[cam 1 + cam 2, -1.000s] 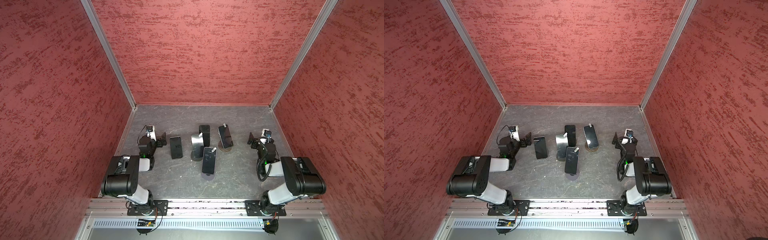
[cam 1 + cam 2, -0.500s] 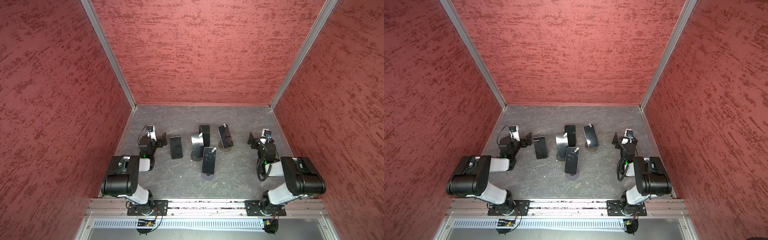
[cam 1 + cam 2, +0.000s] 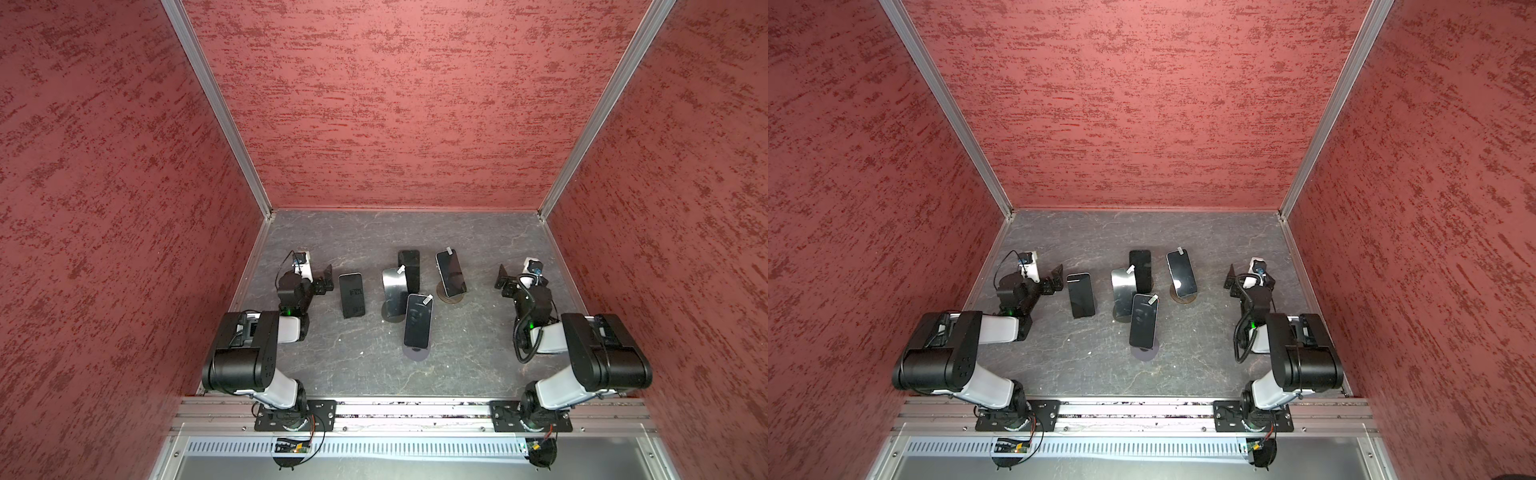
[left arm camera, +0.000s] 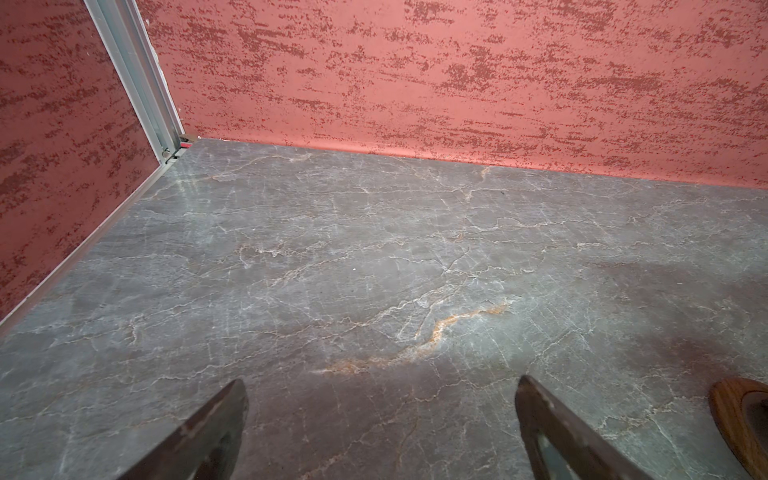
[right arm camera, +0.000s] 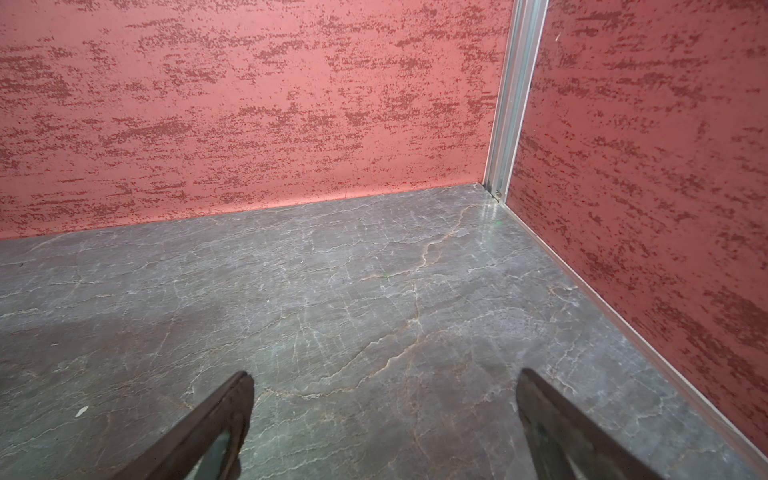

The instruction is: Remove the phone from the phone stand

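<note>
Grey marble table [image 3: 478, 353] between red walls [image 3: 395, 104]; phones [image 3: 417, 320] lean on stands [image 3: 417, 355], seemingly four. Left claw [image 3: 327, 279] and right claw [image 3: 502, 282] gape wide, empty, well apart.

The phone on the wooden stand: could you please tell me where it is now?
In both top views this phone stands right of centre toward the back of the table, with the upright black phone immediately to its left.

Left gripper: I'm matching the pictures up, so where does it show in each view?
Both top views: left gripper just left of the leftmost phone.
Left wrist: its open fingers at the bottom edge.
Right wrist: not in it.
Shared landmark: the red back wall.
</note>
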Motion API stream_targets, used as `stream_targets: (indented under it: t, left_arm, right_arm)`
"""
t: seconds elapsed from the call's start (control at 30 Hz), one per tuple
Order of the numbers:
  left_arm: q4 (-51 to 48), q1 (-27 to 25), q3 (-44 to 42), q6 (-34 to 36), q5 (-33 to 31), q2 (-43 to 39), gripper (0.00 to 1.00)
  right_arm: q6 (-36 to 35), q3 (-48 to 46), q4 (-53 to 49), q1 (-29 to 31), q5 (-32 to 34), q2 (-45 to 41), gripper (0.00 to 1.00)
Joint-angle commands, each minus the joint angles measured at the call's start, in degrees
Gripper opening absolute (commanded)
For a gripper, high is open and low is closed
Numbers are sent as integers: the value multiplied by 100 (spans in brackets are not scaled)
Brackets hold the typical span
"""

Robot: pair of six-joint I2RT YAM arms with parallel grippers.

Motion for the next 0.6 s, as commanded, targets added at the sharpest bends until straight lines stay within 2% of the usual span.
stream_targets:
  t: [0.0, 0.4, 0.57]
  left_arm:
    - [-47, 11, 79, 67, 32, 6, 99]
    - [-25, -2, 76, 74, 4, -26, 100]
    - [-661, -20, 35, -179, -829, -780, 100]
  right_arm:
    - [48, 88, 6, -17, 104, -5, 99]
    - [46, 79, 10, -16, 86, -11, 99]
    - [179, -222, 404, -14, 470, -203, 99]
